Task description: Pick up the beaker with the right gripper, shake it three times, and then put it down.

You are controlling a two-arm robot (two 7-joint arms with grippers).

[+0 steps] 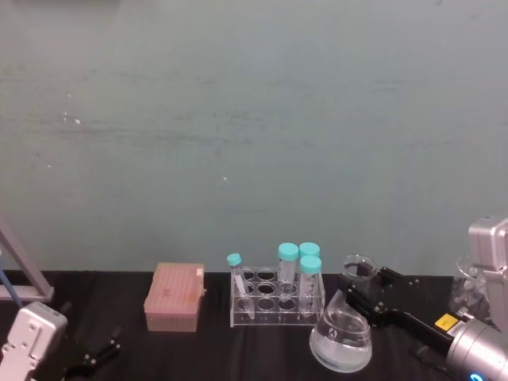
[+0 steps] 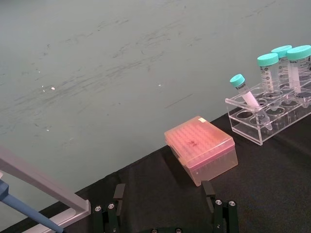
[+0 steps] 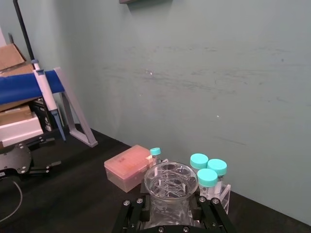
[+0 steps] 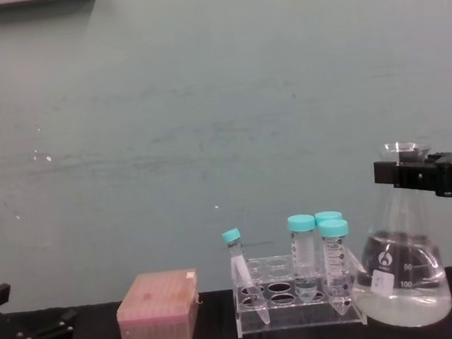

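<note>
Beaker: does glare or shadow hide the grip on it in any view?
Head view: soft highlights on the beaker, right gripper at its neck plain. Chest view: no glare over the neck. Right wrist view: reflections inside the mouth, grip unhidden.

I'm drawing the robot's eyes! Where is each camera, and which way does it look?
Head: high, looking down at the table; left claw lower left, right claw gripping the beaker.
Left wrist: on the left arm, facing pink box and tube rack; open fingers show.
Right wrist: on the right arm, above the beaker's mouth; fingers show.
Chest: low, looking level; right claw shows at right.
Head and chest share the beaker.
</note>
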